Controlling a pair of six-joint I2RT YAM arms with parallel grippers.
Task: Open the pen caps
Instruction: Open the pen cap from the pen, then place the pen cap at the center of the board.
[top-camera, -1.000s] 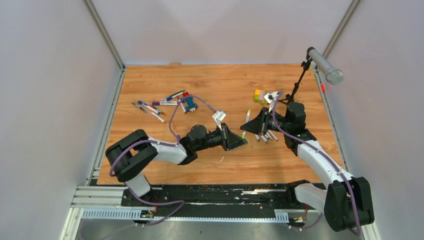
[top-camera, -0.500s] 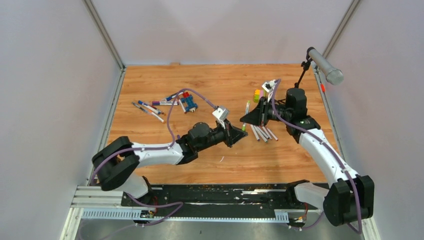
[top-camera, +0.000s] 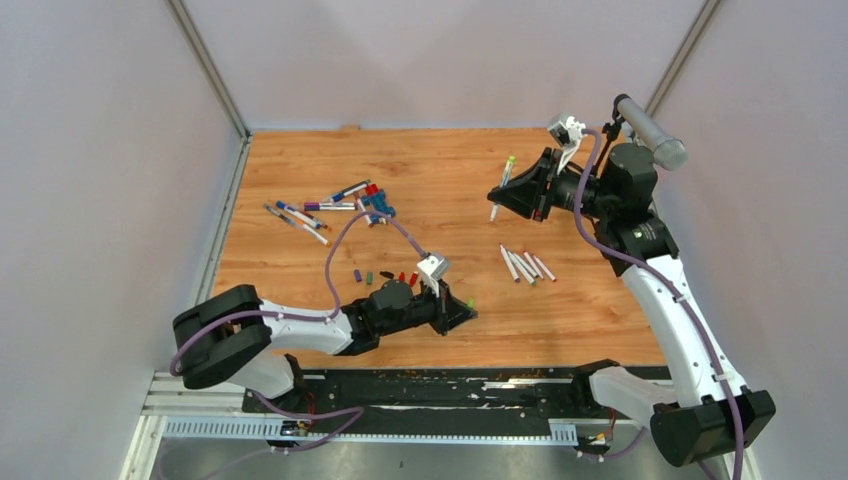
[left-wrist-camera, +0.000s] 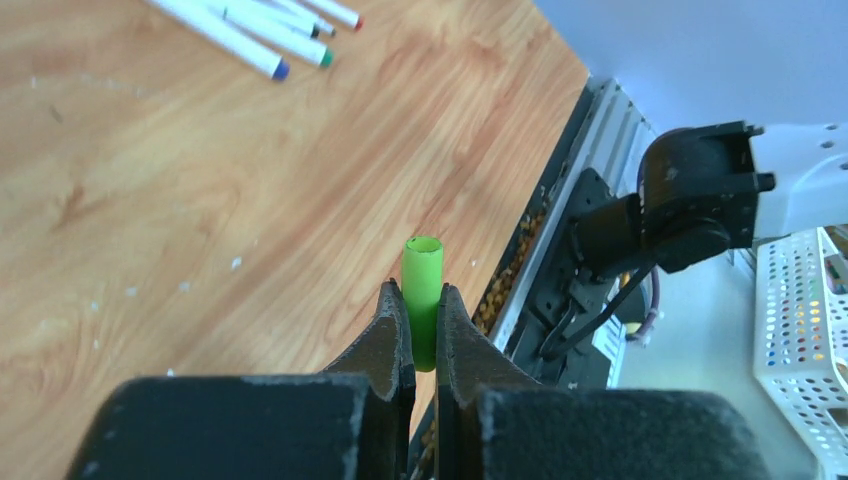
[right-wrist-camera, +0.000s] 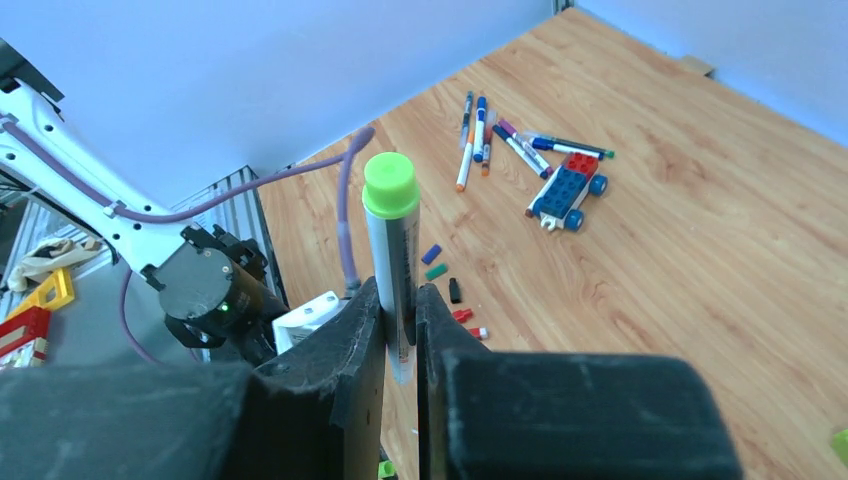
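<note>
My left gripper (top-camera: 464, 306) (left-wrist-camera: 422, 305) is shut on a lime-green pen cap (top-camera: 470, 301) (left-wrist-camera: 422, 290), low over the near middle of the table; the cap's open end sticks out past the fingertips. My right gripper (top-camera: 500, 196) (right-wrist-camera: 400, 300) is shut on the white barrel of a pen (top-camera: 503, 185) (right-wrist-camera: 393, 255), held high at the far right with its green end (right-wrist-camera: 390, 185) pointing to the far side of the table. Several loose caps (top-camera: 385, 276) (right-wrist-camera: 450, 290) lie in a row left of the left gripper.
Several capped pens (top-camera: 310, 210) (right-wrist-camera: 490, 130) lie at the far left beside a blue-and-red toy brick figure (top-camera: 378, 203) (right-wrist-camera: 567, 190). Several uncapped pens (top-camera: 525, 265) (left-wrist-camera: 270, 30) lie right of centre. A microphone (top-camera: 650, 130) on a black stand rises at the far right corner.
The two grippers have drawn apart. The left one shut on the green cap and pulled back toward the near edge; the right one rose and moved toward the far right with the pen.
</note>
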